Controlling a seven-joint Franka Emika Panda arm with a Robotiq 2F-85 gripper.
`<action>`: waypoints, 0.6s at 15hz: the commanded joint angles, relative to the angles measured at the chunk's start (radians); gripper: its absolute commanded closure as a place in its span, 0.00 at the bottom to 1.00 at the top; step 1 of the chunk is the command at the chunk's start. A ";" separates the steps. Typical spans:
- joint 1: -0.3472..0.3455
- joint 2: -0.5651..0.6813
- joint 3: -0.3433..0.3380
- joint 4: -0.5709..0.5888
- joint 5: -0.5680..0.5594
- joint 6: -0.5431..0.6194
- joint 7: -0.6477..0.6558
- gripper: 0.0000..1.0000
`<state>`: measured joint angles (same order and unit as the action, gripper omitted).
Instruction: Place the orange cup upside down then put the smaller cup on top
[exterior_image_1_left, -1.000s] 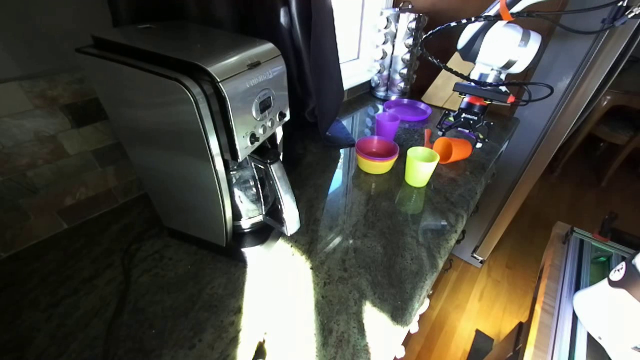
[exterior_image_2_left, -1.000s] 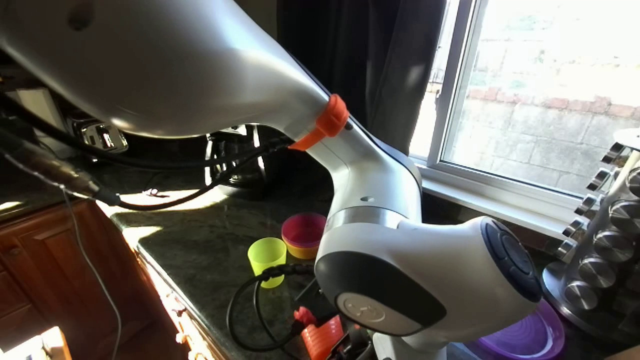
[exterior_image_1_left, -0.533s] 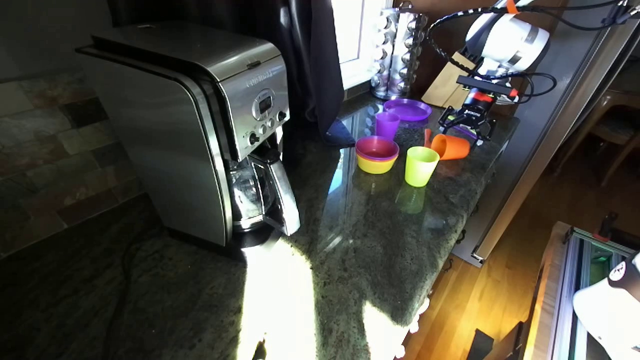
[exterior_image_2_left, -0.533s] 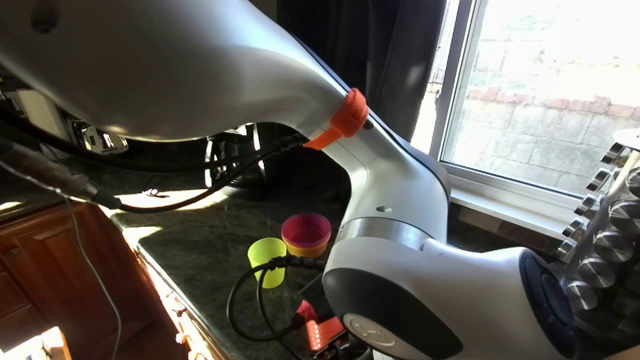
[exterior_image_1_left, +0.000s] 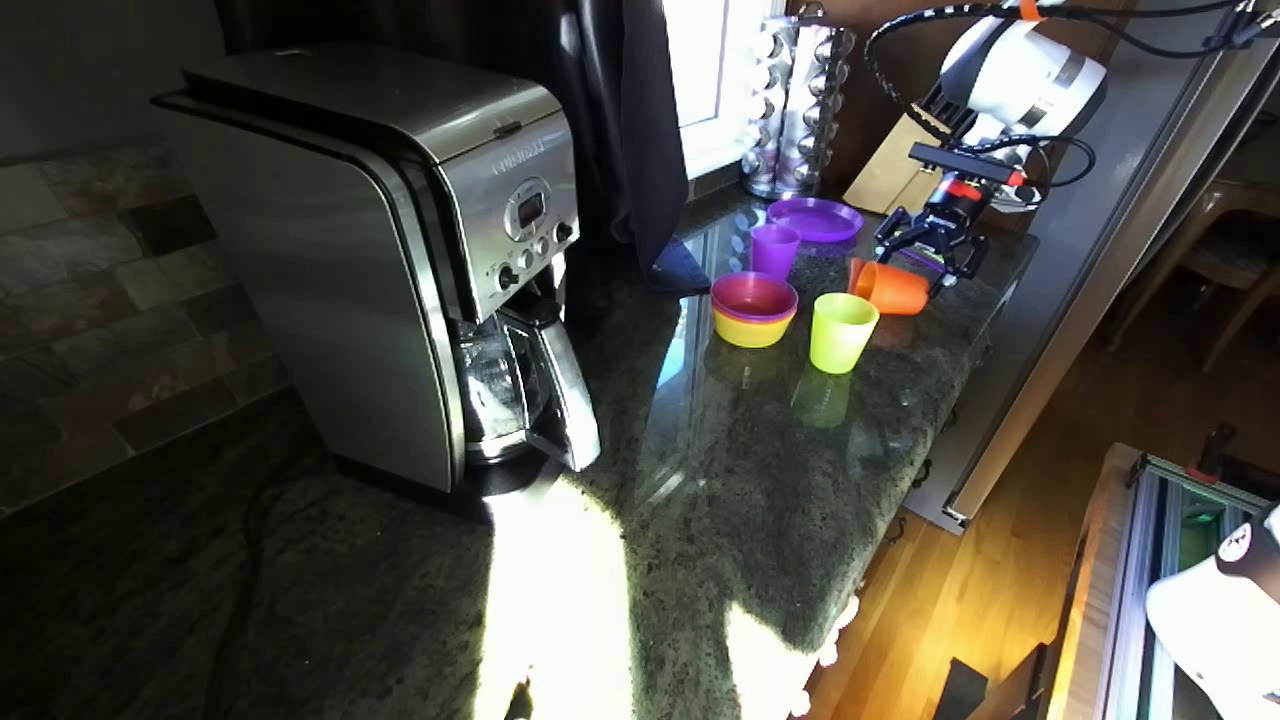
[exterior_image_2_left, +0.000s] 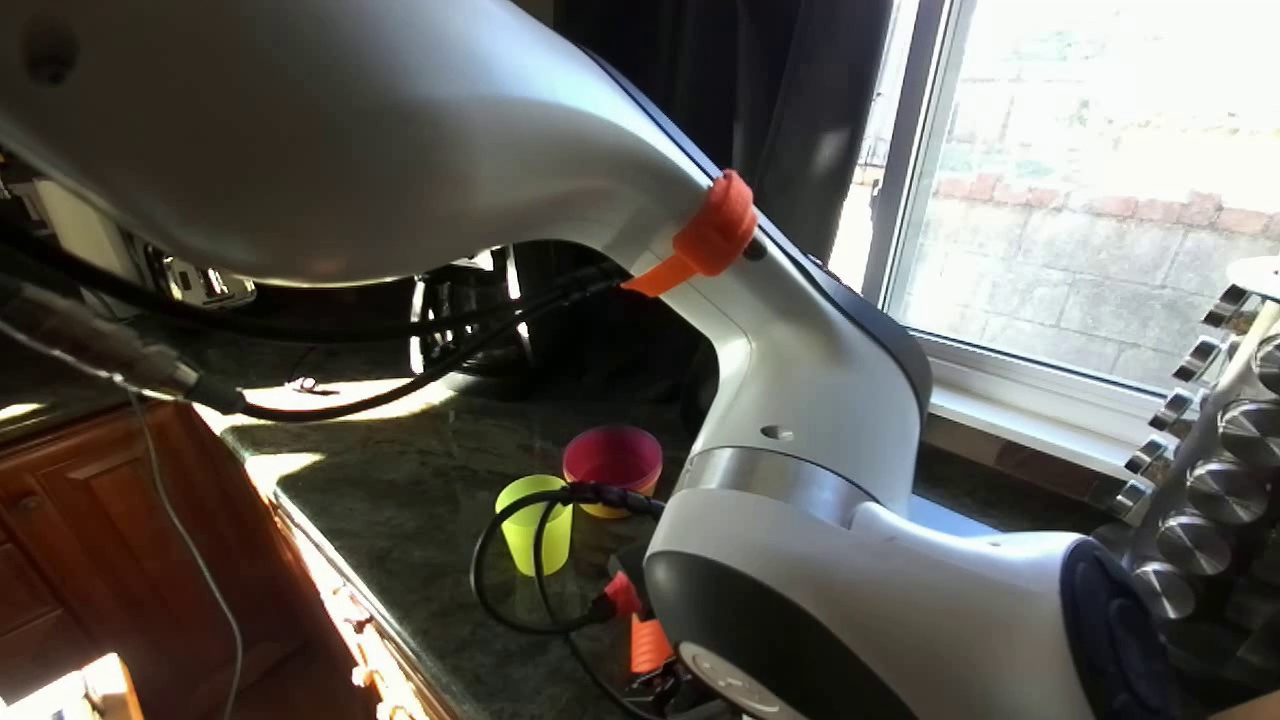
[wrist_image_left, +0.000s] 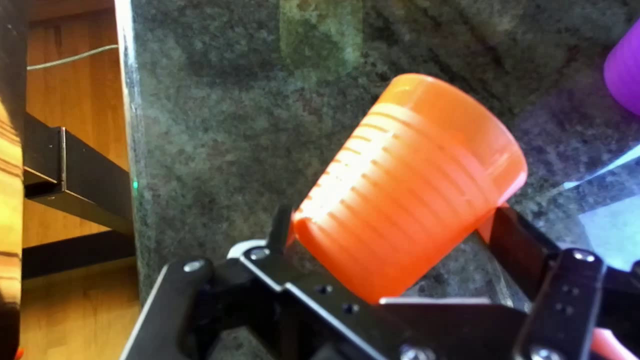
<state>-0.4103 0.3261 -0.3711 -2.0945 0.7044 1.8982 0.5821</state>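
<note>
My end effector (wrist_image_left: 391, 222) gapes, jaws astride the tapered orange plastic cup (wrist_image_left: 415, 182) lying on its side on the dark stone worktop (wrist_image_left: 210, 130); its long axis slants across my closing line, mouth pointing away.

In an exterior view we list: a stone-tile wall (exterior_image_1_left: 100, 290), left; dark curtain (exterior_image_1_left: 650, 130) beside a bright window (exterior_image_1_left: 712, 60), far; dark speckled countertop (exterior_image_1_left: 735, 510), sunlight (exterior_image_1_left: 560, 600) pooled near; wooden floor (exterior_image_1_left: 960, 590), right.
</note>
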 joint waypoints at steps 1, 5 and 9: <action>-0.001 -0.002 -0.008 -0.007 0.045 -0.017 0.039 0.00; 0.001 -0.004 -0.012 -0.005 0.020 -0.027 0.033 0.00; 0.004 0.003 -0.012 0.002 0.006 -0.025 0.040 0.26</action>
<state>-0.4094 0.3261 -0.3728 -2.0959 0.7203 1.8965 0.6150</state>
